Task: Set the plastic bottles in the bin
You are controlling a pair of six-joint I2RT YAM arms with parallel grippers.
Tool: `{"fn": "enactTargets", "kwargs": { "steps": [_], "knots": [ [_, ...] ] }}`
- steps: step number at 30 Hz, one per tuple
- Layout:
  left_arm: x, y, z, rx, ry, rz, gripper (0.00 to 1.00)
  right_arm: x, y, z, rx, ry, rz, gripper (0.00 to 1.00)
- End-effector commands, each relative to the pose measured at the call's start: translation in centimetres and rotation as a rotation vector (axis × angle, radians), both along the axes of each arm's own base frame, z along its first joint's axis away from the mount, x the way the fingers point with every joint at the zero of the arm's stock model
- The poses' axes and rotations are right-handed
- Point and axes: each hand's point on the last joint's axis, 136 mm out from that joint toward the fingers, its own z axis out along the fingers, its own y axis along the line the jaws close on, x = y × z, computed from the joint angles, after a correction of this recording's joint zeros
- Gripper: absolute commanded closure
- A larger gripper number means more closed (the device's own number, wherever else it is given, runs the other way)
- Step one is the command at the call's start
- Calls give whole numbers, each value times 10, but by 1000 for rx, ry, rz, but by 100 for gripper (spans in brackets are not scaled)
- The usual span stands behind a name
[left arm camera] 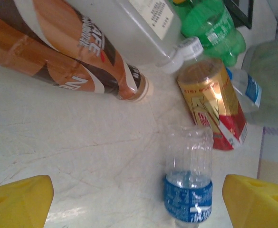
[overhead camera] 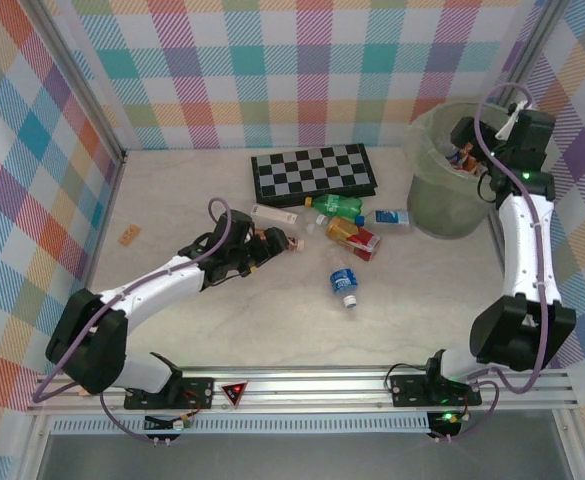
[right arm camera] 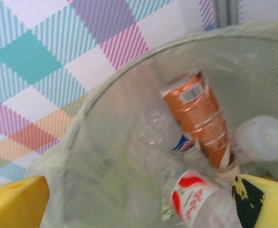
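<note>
Over the bin (overhead camera: 440, 208), our right pincer (right arm camera: 139, 202) gapes empty; our left pincer (left arm camera: 138, 199), also apart, faces bottles (left arm camera: 188, 192) crowded on the counter (left arm camera: 81, 152), where closing we risk rolling neighbours away.

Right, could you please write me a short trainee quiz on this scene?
1. True or false: the right gripper hangs open over the bin.
2. The clear bottle lying apart from the rest has which label colour? A blue, B red, C white.
3. Which gripper is beside the brown coffee bottle?
Key: 1 true; 2 A; 3 the left gripper.
</note>
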Motion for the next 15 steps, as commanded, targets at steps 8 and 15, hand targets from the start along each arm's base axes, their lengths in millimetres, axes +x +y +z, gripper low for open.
{"fn": "enactTargets", "kwargs": {
  "steps": [8,15],
  "knots": [
    [32,1,-19,-90,20,301,10,-62,67,-12,100,88,164,1],
    [37,-22,-38,-109,40,376,13,-92,75,-26,139,124,163,0]
  ]
}}
